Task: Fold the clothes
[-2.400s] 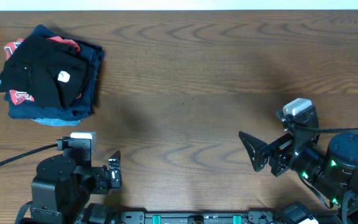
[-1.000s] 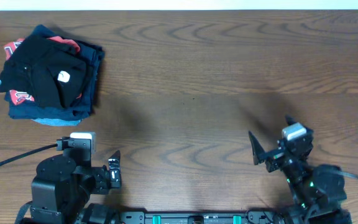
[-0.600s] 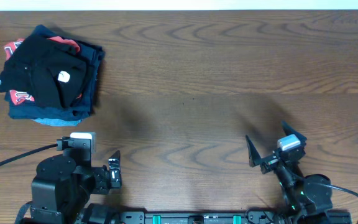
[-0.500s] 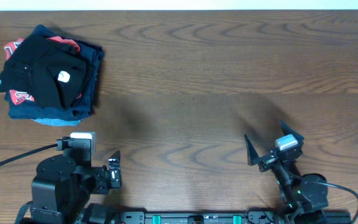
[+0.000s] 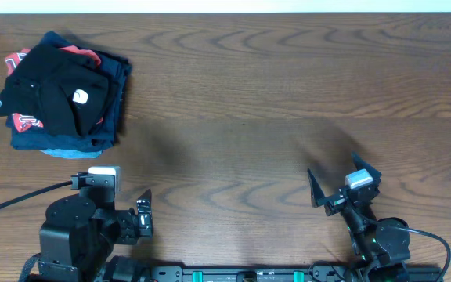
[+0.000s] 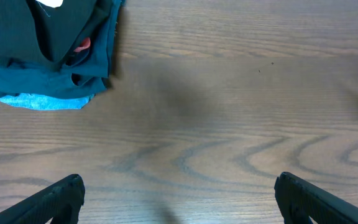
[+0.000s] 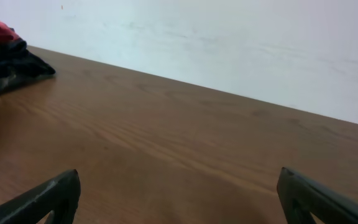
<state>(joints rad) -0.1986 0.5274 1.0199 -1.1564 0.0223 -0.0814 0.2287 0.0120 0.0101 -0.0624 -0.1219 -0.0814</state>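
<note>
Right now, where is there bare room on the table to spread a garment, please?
Bare wood runs from the clothes stack rightward to the right edge of the table, and back toward the left gripper and right gripper. Only the far-left corner is crowded, where the black garment tops that stack.

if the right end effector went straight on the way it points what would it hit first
Way looks free: only bare table ahead of the right end effector, then the white wall past its edge. The clothes sit left of that line. Depth unclear; it might graze the table.
</note>
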